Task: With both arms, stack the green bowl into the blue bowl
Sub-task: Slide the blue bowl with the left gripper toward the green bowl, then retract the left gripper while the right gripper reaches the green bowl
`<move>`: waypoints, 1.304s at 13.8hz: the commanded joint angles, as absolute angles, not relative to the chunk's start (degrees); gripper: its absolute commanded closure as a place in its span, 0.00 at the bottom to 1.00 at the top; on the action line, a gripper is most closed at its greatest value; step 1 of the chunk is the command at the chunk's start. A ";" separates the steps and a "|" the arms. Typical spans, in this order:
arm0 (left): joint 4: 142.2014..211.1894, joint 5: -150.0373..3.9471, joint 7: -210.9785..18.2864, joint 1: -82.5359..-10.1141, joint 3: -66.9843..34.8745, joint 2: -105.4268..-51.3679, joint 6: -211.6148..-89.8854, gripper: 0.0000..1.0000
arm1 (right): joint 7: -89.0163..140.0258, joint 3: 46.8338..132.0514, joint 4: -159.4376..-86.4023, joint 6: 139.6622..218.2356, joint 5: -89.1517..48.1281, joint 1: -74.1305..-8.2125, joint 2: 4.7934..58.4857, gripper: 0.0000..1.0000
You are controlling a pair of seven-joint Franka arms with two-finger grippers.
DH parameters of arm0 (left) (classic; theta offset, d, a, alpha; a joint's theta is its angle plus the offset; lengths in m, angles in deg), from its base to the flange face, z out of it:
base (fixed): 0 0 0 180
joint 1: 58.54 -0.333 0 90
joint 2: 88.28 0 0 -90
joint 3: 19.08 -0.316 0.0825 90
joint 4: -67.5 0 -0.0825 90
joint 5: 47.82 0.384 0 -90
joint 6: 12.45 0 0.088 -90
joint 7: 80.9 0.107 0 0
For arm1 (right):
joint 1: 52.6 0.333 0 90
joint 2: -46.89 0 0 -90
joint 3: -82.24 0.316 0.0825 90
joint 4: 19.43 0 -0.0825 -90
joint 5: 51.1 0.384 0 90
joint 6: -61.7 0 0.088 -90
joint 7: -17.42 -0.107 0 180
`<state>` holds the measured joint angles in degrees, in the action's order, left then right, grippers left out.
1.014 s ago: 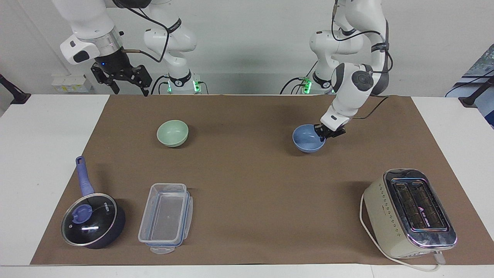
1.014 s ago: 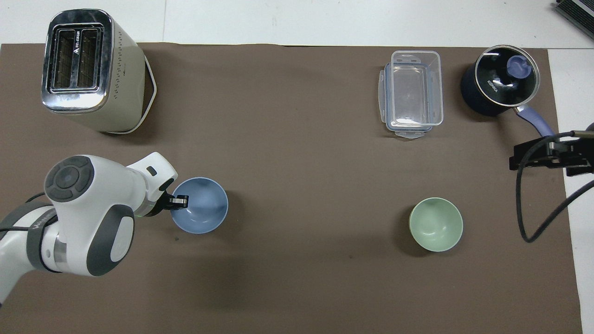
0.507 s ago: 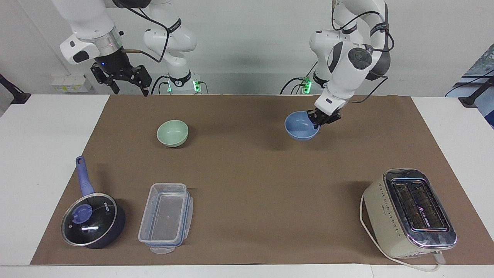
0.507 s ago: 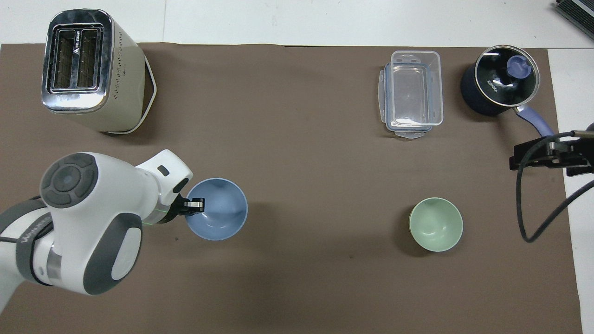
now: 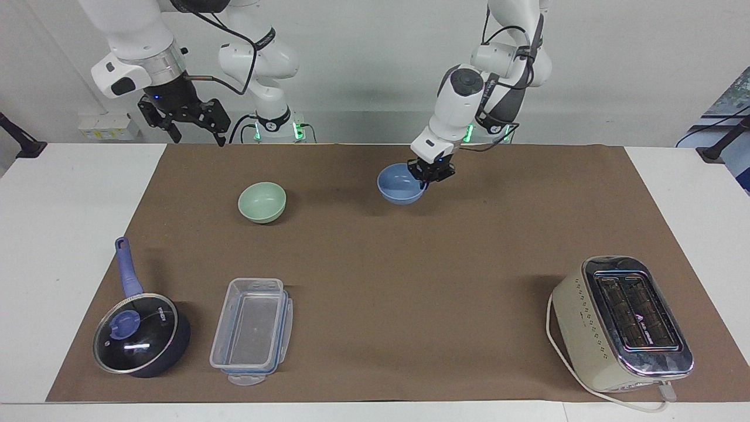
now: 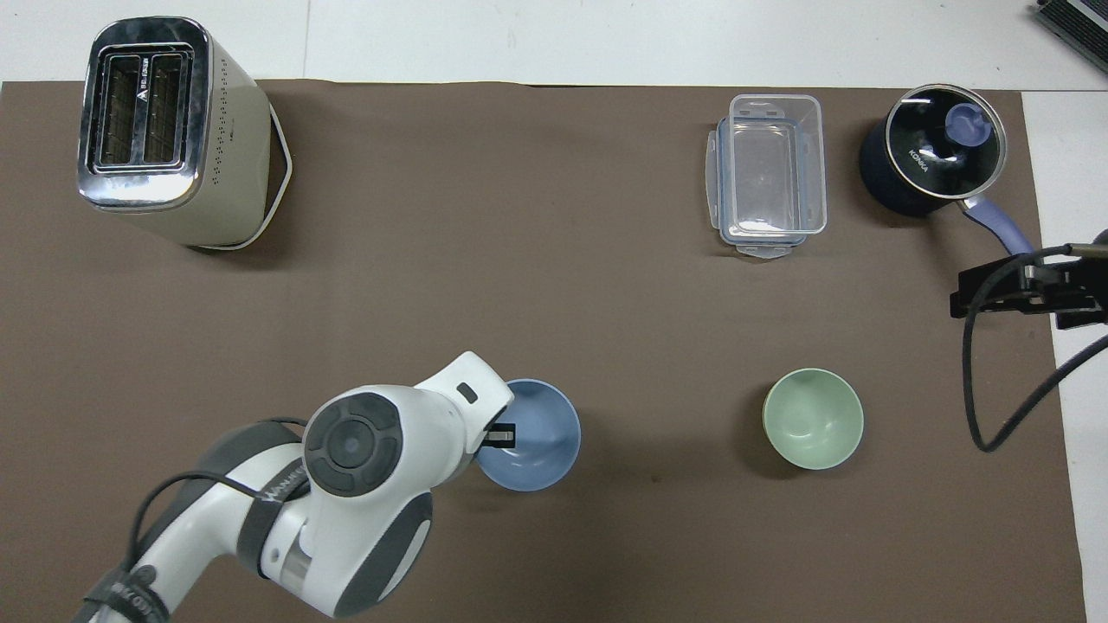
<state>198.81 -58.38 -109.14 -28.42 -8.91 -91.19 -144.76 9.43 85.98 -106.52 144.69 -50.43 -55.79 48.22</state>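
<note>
The left hand is clenched on the rim of the blue bowl and holds it in the air over the middle of the brown mat, so the step in hand looks like carrying that bowl a little nearer the green bowl. The green bowl sits upright on the bench, well apart from the carried one, below the waiting right hand, whose fingers hang spread and empty. Next the blue bowl probably needs setting down level, so the green one can go into it. The lidded saucepan, clear plastic container and toaster stand well apart from both hands, blocking nothing.
</note>
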 commanded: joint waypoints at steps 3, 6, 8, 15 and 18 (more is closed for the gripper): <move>201.18 -59.33 -110.26 -24.70 -10.03 -87.93 -151.76 0.74 | 9.95 85.93 -108.82 145.90 -49.61 -56.81 49.62 0.00; 200.74 -59.16 -110.08 -26.02 -10.38 -88.02 -151.15 0.00 | 10.03 85.93 -109.86 147.21 -49.69 -56.99 49.97 0.00; 197.42 -58.64 -109.47 -30.30 -10.47 -88.46 -147.31 0.00 | 10.04 85.93 -112.14 150.10 -49.69 -56.99 51.28 0.00; 181.51 -55.82 -91.75 -50.16 -10.47 -88.55 -129.82 0.00 | 10.82 86.02 -125.82 157.30 -49.52 -56.73 55.75 0.00; 176.15 -55.73 -82.60 -57.20 -10.56 -88.81 -122.61 0.00 | 14.24 86.02 -136.12 163.64 -49.52 -56.73 58.05 0.00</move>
<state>179.76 -56.73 -86.82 -53.69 -11.29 -88.84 -127.63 10.94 85.78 -127.28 159.29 -50.42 -55.99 53.99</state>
